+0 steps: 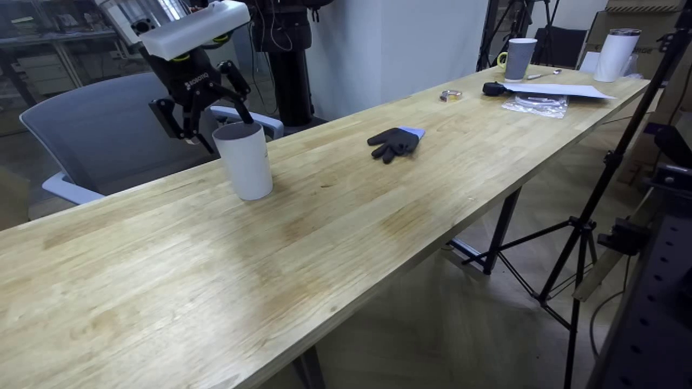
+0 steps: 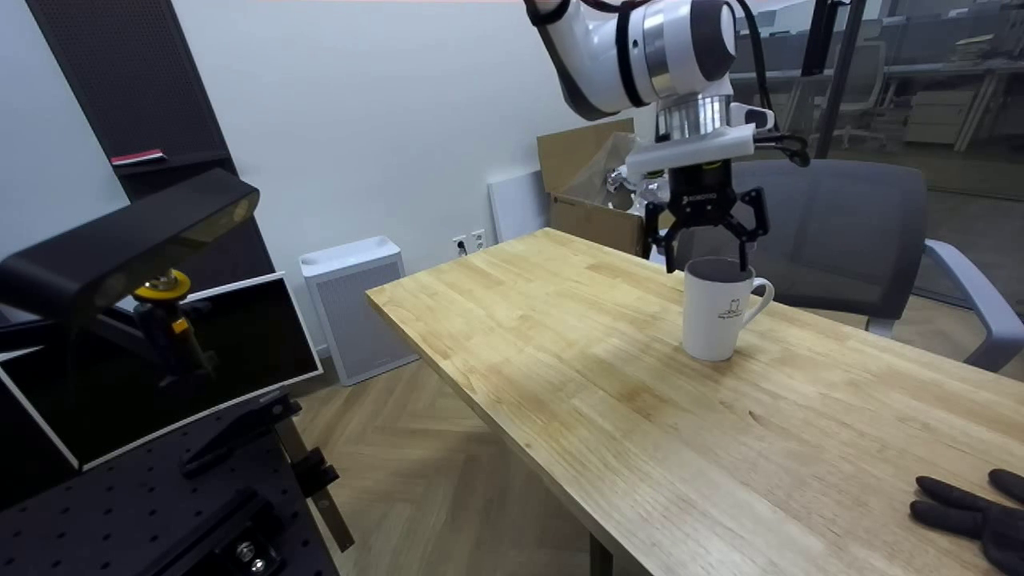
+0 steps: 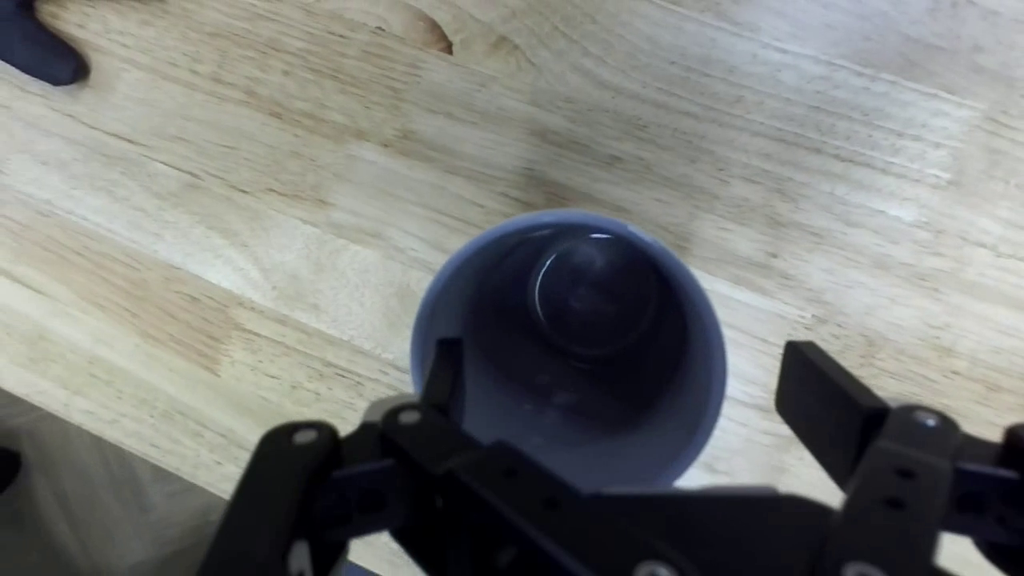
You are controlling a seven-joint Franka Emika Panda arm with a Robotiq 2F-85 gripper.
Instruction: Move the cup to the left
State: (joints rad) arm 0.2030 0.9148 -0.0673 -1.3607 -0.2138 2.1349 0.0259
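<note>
A wood counter (image 1: 335, 237) is running thru the room, w/ a grey chair (image 1: 119, 129) standing just beyond its edge. The hand (image 2: 706, 266) is hanging right over the cup (image 2: 707, 324), jaws spread wide & released: one finger (image 3: 446, 368) is overlapping the rim (image 3: 576, 214) on the side of the handle (image 2: 769, 294), the other is hanging outside the opp. side. Views aren't settling whether either is touching, or whether the 1st is dipping inside. The cup is standing upright on the counter nr the chair-side edge, well apart from the glove (image 1: 397, 143).

In the wrist view the hand is covering pt of the rim, & the glove is getting cut off at the top left corner. Handle & print (image 2: 731, 310) are showing clearly in an exterior view, the print too small to read; the wrist view is showing the cup's dark inside. In an exterior view a grey mug (image 1: 520, 58) & tumbler (image 1: 616, 56) are standing toward the far end.
</note>
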